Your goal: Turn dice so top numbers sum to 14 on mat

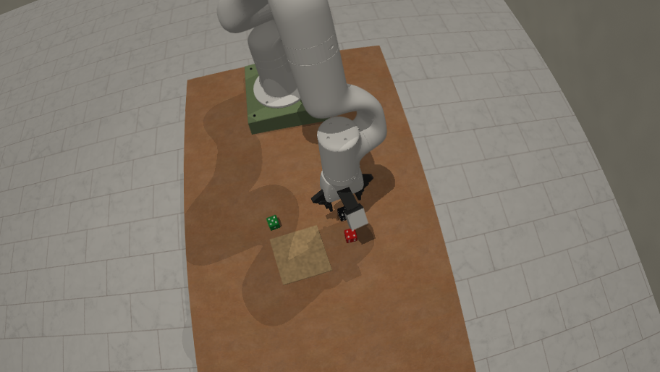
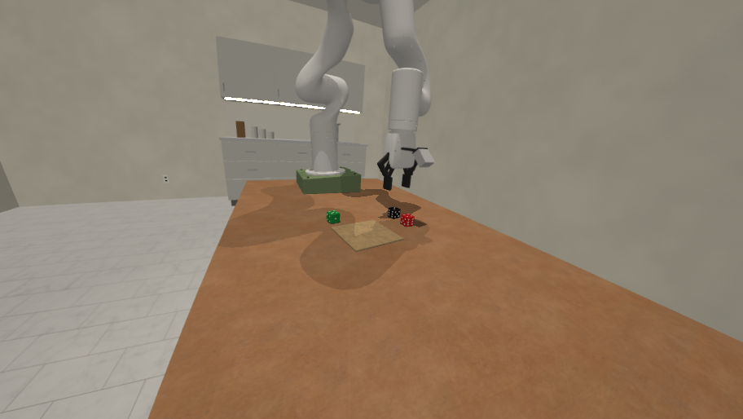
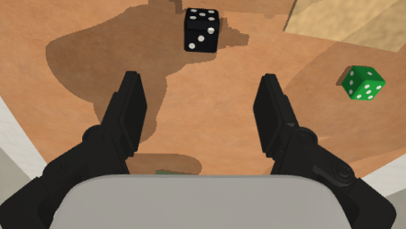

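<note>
Dice off mat, beneath open tool

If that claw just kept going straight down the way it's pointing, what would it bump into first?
Probably the bare table close beside the black die. The open gripper hangs above it, holding nothing; the die lies slightly ahead of the fingers, so depth is uncertain.

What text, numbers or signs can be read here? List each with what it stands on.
No words, labels or brands are visible.
Black die: pips only, five on one face, three on another.
Green die: pips only; counts uncertain.
Red die: pips too small to count.
</note>
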